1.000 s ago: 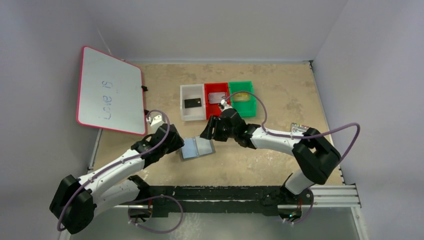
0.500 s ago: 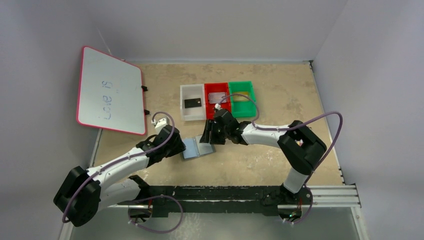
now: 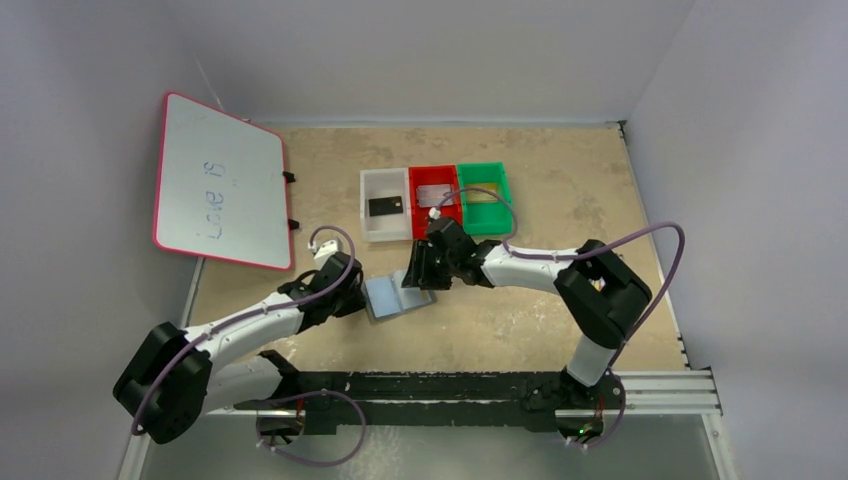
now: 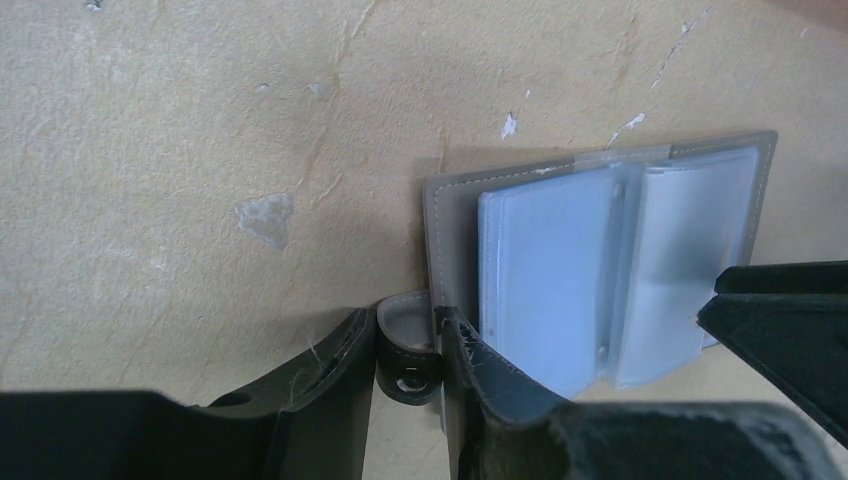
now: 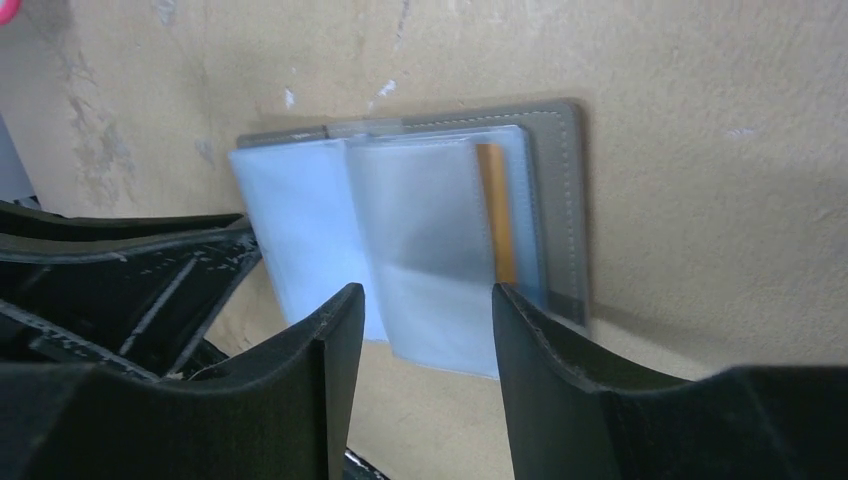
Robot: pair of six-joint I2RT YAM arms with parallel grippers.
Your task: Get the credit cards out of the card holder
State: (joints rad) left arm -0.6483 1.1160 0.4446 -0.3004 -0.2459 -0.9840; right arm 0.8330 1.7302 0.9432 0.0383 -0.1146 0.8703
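Observation:
The grey card holder (image 3: 398,297) lies open on the table, its bluish plastic pockets (image 4: 545,270) facing up. My left gripper (image 4: 404,316) is at its left edge, the jaws closed in on the holder's small snap tab (image 4: 410,345), which touches both fingers. My right gripper (image 5: 425,300) hangs open over the near edge of the pockets, nothing between its fingers. An orange-yellow credit card edge (image 5: 490,210) shows through the right-hand pocket. A black credit card (image 3: 385,207) lies in the white tray, a silvery one (image 3: 434,195) in the red tray.
Three trays stand in a row behind the holder: white (image 3: 368,215), red (image 3: 418,222) and green (image 3: 500,215), the green one with something flat and yellowish in it. A pink-framed whiteboard (image 3: 220,180) leans at the far left.
My left gripper has slid in to the holder's left edge and its jaws have narrowed onto the snap tab. The right gripper has dropped slightly lower over the holder.

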